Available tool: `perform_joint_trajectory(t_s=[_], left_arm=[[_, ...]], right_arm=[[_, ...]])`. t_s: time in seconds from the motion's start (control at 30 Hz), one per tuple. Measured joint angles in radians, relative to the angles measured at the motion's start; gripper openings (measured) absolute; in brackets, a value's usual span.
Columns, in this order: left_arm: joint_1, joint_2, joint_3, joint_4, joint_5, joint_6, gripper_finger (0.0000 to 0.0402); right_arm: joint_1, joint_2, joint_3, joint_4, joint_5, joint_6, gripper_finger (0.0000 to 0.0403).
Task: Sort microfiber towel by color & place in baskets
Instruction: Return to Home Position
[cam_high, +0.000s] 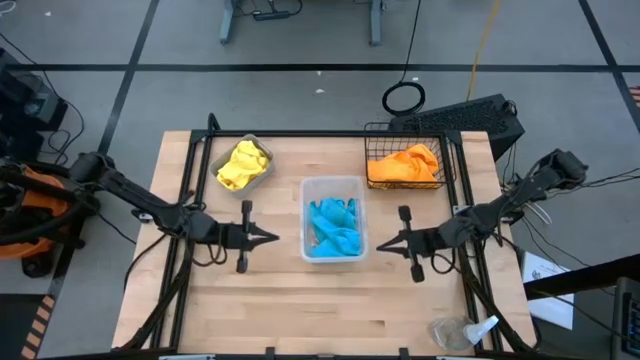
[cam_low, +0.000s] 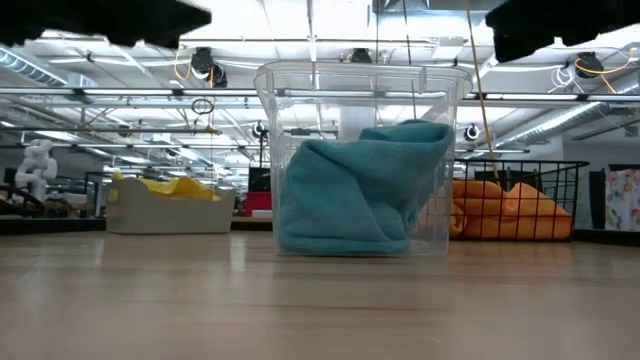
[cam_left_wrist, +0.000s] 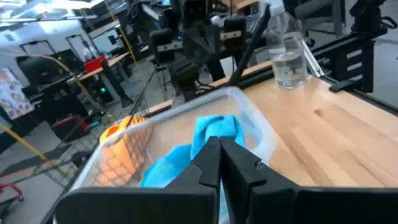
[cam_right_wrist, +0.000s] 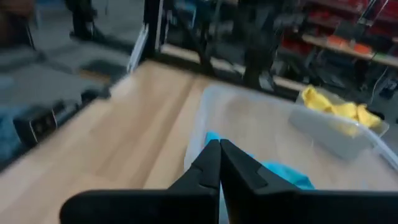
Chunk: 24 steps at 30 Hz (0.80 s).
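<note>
Blue towels (cam_high: 335, 228) are seen in the clear tub (cam_high: 333, 182), yellow towels (cam_high: 241, 165) in the grey bin (cam_high: 268, 170), orange towels (cam_high: 404, 166) in the wire basket (cam_high: 400, 127), so sorting is judged done; the left gripper (cam_high: 272, 238) and right gripper (cam_high: 383, 246), pinched together empty beside the tub, need only be parked.

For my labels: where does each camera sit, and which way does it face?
High: above the table, facing down; left gripper and right gripper flank the tub.
Low: at table height, facing the tub; dark arm parts on top.
Left wrist: on the left arm, facing the tub past its shut gripper.
Right wrist: likewise; grey bin beyond.
All share the blue towels.
</note>
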Motion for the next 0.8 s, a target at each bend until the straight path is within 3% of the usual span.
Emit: perform_joint_trajectory(t_s=[0.43, 0.6, 0.8], left_arm=[[0.034, -0.005, -0.253, 0.257, -0.004, -0.119, 0.0006], [0.056, -0.003, -0.337, 0.423, 0.097, -0.126, 0.0006], [0.084, -0.018, -0.337, 0.415, 0.153, -0.122, 0.0006]], right_arm=[[-0.015, -0.14, -0.235, 0.125, 0.062, 0.107, 0.0], [-0.015, -0.169, -0.291, 0.15, 0.063, 0.103, 0.0], [-0.015, -0.233, -0.365, 0.202, 0.066, 0.088, 0.0]])
